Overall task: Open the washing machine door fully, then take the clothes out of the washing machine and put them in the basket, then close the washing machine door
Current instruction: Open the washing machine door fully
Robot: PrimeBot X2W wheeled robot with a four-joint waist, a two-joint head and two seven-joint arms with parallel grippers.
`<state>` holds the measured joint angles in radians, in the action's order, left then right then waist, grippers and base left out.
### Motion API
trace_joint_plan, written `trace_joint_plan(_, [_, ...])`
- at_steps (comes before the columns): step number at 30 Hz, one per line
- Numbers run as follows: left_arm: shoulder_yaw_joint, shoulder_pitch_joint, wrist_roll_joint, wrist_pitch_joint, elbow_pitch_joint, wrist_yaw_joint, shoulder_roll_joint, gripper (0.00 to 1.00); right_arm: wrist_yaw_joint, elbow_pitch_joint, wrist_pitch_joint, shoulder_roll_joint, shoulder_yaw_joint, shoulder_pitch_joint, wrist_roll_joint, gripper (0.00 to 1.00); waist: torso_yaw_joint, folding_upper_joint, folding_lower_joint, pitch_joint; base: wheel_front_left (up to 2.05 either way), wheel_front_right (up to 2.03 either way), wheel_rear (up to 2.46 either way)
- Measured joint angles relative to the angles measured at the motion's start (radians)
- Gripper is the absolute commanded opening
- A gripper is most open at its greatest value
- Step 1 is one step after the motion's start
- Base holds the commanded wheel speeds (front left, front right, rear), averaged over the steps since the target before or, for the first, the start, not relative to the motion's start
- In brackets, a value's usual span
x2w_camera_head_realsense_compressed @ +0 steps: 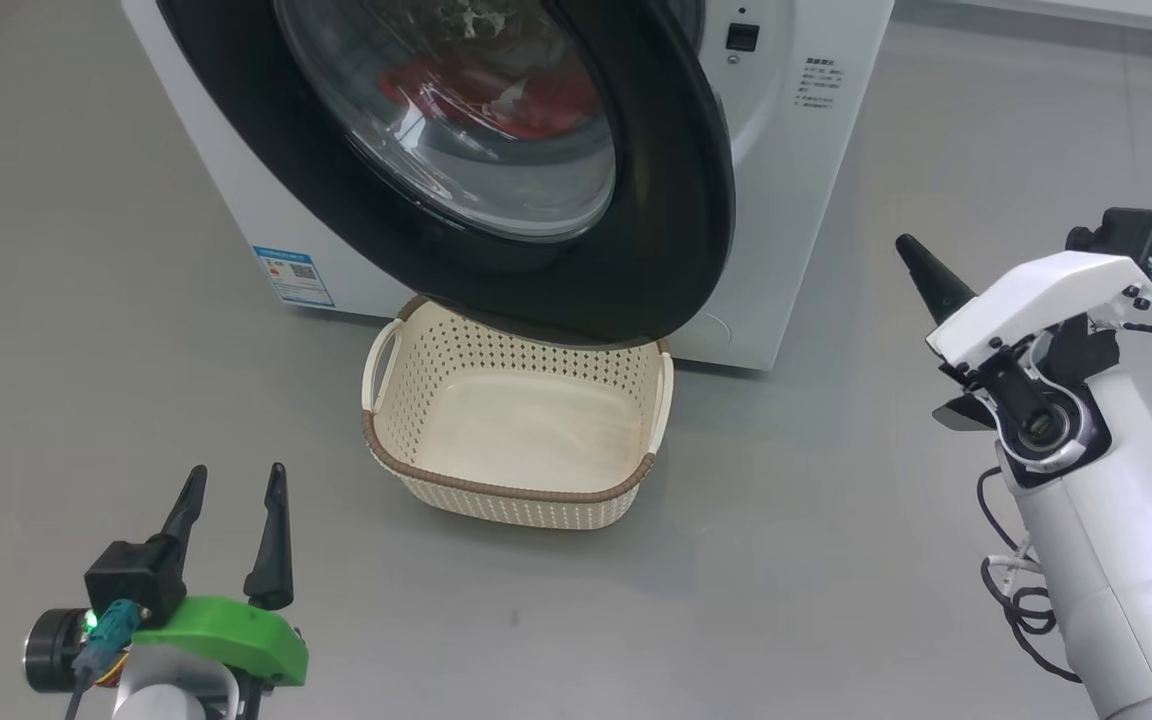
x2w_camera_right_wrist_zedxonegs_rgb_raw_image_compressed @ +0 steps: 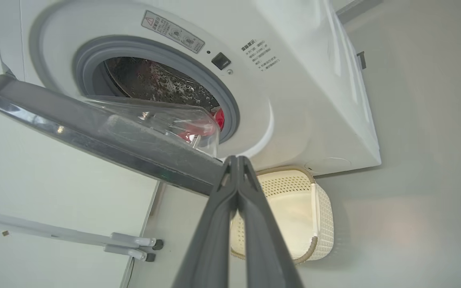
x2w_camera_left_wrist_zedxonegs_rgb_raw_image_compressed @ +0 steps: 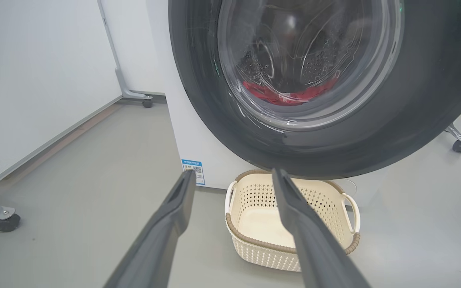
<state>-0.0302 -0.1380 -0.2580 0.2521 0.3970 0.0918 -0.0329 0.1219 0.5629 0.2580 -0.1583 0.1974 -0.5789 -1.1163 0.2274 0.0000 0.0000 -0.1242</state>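
- Hovering above the grey floor, my left gripper (x2w_camera_head_realsense_compressed: pixel 236 470) has its two dark fingers spread wide, with nothing between them.
- My right gripper (x2w_camera_head_realsense_compressed: pixel 911 255) has its fingers pressed together to a single point, holding nothing.
- Ahead of my left jaws and above them hangs the washing machine door (x2w_camera_head_realsense_compressed: pixel 676 200), swung partly out from the washing machine (x2w_camera_head_realsense_compressed: pixel 796 200).
- My right jaws point at that door's free edge from the side, apart from it.
- Red clothes (x2w_camera_head_realsense_compressed: pixel 536 100) lie inside the drum, seen through the door's glass bowl, beyond both pairs of jaws.
- Ahead of my left fingertips and below my right ones, the cream basket (x2w_camera_head_realsense_compressed: pixel 496 490) stands empty on the floor, its far end under the door's lower rim, close against the machine's front.
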Motion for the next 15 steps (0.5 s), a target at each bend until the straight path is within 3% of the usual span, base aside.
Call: trace_joint_plan(15, [0.000, 0.002, 0.009, 0.000, -0.026, 0.000, 0.000, 1.00, 0.000, -0.218, -0.236, -0.140, 0.219, 0.159, 0.349, 0.00, -0.027, 0.0000, 0.0000, 0.010, 0.00, 0.00, 0.00])
